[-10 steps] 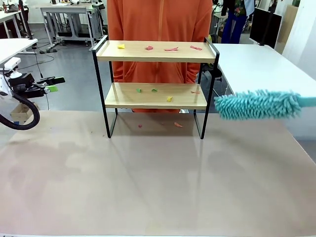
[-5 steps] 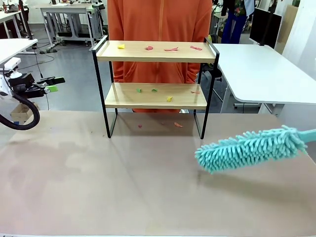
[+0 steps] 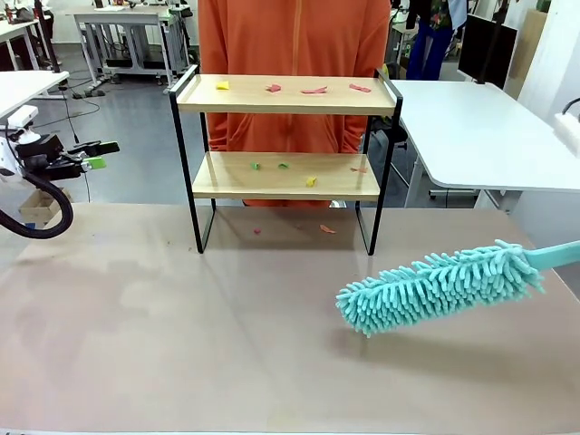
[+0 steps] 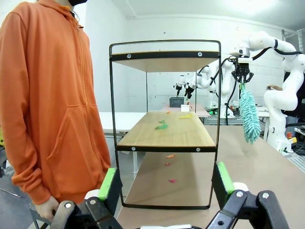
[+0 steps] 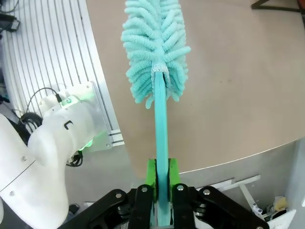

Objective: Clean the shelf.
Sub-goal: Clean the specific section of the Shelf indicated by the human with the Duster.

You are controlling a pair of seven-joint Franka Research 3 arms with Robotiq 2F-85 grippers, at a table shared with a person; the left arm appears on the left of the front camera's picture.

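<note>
The duster [image 3: 435, 288] has its turquoise handle cut off by the right edge of the front view. Its fluffy head points left and slightly down, low over the near right part of the table [image 3: 136, 344]; I cannot tell whether it touches. In the right wrist view the right gripper [image 5: 162, 177] is clamped on that handle, green pads pressed to both sides.

The shelf [image 3: 286, 136] stands at the far middle of the table, partly hiding a person in an orange hoodie [image 3: 292, 36] just behind it. Its top board holds a yellow scrap and red scraps [image 3: 314, 90], and the lower board holds small green, yellow and pink bits [image 3: 310, 181]. A few crumbs [image 3: 326, 229] lie on the table beneath, too small to identify.

The left gripper [image 4: 165, 183] hangs off the far left with its fingers wide apart, holding nothing.
</note>
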